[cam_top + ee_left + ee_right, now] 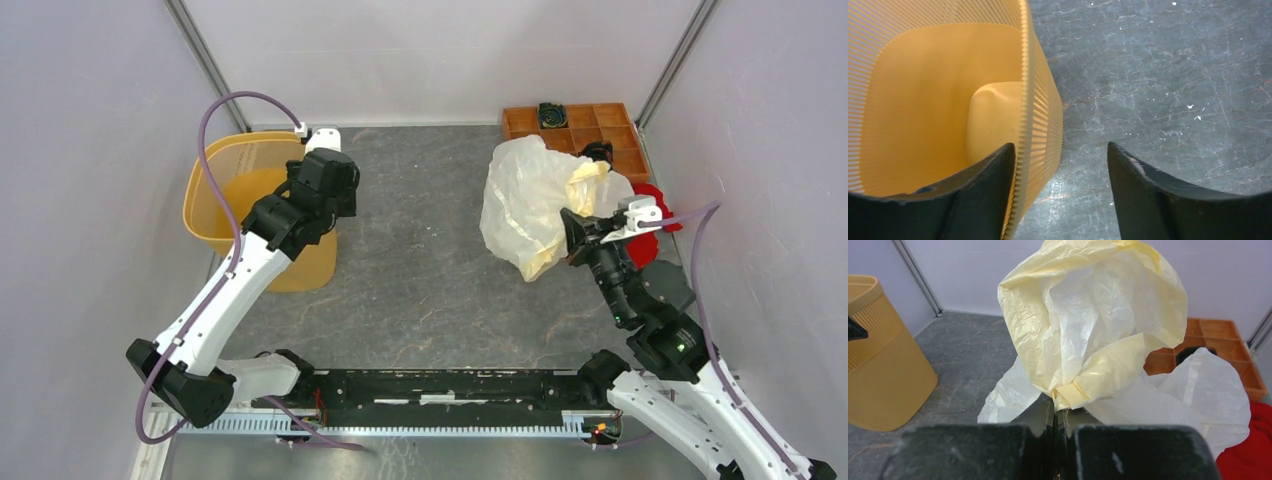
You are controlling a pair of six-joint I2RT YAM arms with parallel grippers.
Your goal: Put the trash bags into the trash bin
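The cream-white crinkly trash bag (pixel 530 200) bulges at the right of the table, lifted in a bunch. My right gripper (pixel 575 235) is shut on a folded yellowish part of the bag (pixel 1088 325), which billows above its tips (pixel 1055 410). The orange-yellow trash bin (pixel 225 195) stands at the far left. My left gripper (pixel 325 195) is open, one finger inside the bin's right rim (pixel 1024 75) and the other outside over the table; its midpoint is beside the bin wall (pixel 1060 160). The bin (pixel 883 355) also shows at the left of the right wrist view.
A flat orange compartment tray (pixel 590 125) sits at the back right with a dark item in one cell. A red cloth (pixel 655 225) lies right of the bag, partly under it. Pale walls close in on both sides. The black rail (pixel 450 385) runs along the near edge.
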